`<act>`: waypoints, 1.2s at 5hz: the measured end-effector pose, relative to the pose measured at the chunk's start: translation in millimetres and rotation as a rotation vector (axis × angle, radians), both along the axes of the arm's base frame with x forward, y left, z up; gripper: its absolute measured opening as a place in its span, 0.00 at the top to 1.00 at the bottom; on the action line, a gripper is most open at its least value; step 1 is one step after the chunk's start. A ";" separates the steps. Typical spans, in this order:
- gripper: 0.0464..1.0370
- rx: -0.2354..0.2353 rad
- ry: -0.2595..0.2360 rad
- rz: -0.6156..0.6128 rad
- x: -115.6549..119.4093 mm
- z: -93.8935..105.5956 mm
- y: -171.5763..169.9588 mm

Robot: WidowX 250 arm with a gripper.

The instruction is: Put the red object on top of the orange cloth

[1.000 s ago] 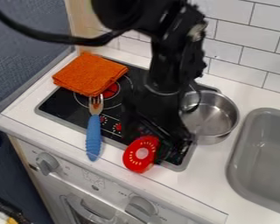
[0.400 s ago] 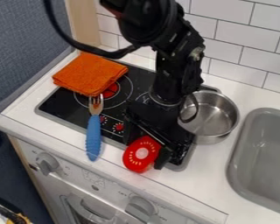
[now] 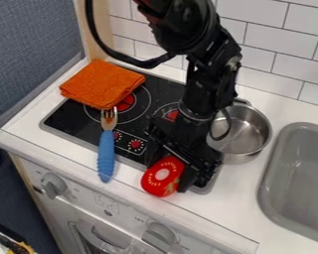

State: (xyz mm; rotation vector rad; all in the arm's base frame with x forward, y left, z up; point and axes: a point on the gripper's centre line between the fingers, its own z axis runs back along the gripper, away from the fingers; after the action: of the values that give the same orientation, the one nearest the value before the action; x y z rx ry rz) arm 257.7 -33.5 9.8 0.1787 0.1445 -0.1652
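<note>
Touching 1 gripper, 1 red object apart from 1 orange cloth.

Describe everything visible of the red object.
The red object resembles a glossy, plastic-looking tomato half, its oval cut face showing a pale centre ringed by small light marks, with green at lower right. Tilted, it faces the camera at the stove's front edge, the gripper close against it; I can't tell how firmly.

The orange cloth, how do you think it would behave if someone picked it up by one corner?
The orange cloth would likely droop and perhaps unfold, since it looks like soft, folded fabric. Its fuzzy surface suggests little slipping.
</note>
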 end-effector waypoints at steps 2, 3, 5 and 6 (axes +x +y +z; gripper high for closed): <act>0.20 -0.016 -0.080 0.057 13.9 48.1 21.0; 0.20 -0.009 -0.122 0.164 27.6 72.0 59.7; 0.20 0.013 -0.190 0.347 61.0 80.9 157.4; 0.20 0.021 -0.197 0.398 71.8 74.2 184.6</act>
State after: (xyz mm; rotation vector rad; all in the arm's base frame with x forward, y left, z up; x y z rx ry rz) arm 329.6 151.1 84.0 0.1823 -0.0164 0.2500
